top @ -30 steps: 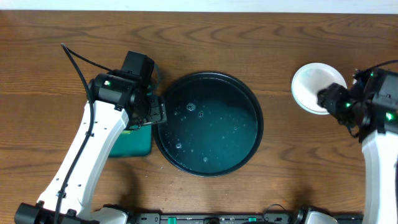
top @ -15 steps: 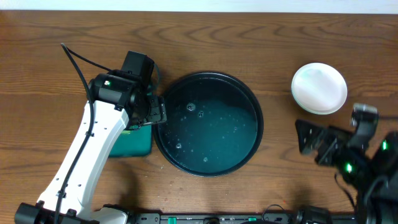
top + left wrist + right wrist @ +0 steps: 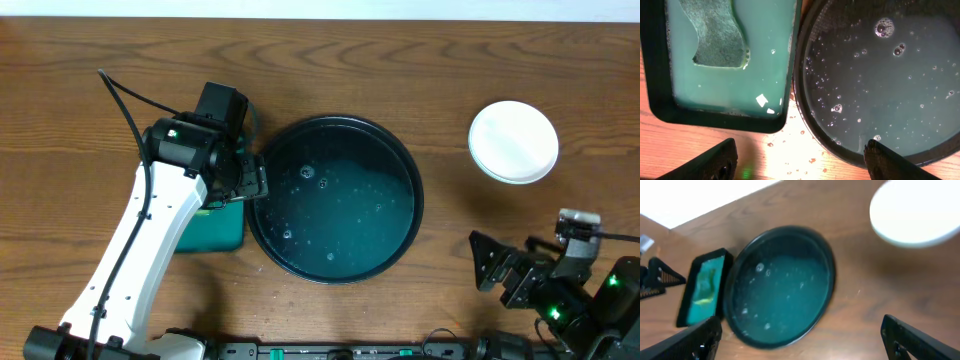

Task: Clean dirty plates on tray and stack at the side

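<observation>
While the left tool (image 3: 800,162) and right tool (image 3: 497,272) both gape empty, a careless left swing could clip the tray (image 3: 412,205) rim, slopping suds (image 3: 885,27) onto the counter (image 3: 100,40).

A brown wooden table (image 3: 100,60) with wavy lines fills the view. A thin pale strip (image 3: 320,6) runs along the top edge.

Round black tray (image 3: 780,287) mid-table, white plate (image 3: 915,212) upper right, green tray (image 3: 697,307) just beside its left rim

Overhead looks straight down, left wrist close above the tray (image 3: 900,100) edge, right wrist farther, oblique, all sharing it.
</observation>
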### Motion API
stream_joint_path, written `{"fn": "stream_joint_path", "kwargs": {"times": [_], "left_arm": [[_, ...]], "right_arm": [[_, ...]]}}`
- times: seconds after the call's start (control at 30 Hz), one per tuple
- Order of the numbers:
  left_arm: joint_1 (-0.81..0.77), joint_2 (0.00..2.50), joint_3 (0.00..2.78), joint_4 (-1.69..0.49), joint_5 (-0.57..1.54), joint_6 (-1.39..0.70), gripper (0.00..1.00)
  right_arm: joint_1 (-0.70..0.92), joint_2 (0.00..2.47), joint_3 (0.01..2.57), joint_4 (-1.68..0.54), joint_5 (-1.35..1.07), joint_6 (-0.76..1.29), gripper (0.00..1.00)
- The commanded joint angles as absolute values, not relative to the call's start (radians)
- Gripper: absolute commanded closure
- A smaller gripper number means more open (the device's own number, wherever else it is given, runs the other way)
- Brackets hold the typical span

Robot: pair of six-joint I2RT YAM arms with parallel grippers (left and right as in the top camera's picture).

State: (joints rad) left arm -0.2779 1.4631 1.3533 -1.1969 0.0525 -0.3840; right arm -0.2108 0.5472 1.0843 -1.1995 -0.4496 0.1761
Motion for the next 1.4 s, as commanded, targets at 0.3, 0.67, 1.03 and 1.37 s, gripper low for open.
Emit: {"fn": "stream_joint_path", "kwargs": {"times": [0.3, 0.67, 1.03, 1.37], "left_arm": [[-0.281, 1.450, 1.349, -1.199, 0.041, -0.367, 0.18], [-0.281, 1.450, 1.349, -1.199, 0.041, -0.367, 0.18], [-0.281, 1.450, 1.349, -1.199, 0.041, -0.367, 0.18], [-0.281, 1.450, 1.349, -1.199, 0.041, -0.367, 0.18]], "right_arm": [[-0.028, 0.464, 0.938, -0.710, -0.477, -0.278, 0.01], [0.075, 0.129, 0.444, -0.288, -0.392, -0.210, 0.01], [0.074, 0.024, 0.118, -0.049, -0.377, -0.124, 0.01], [0.074, 0.005, 0.005, 0.002, -0.068, 0.077, 0.01]]}}
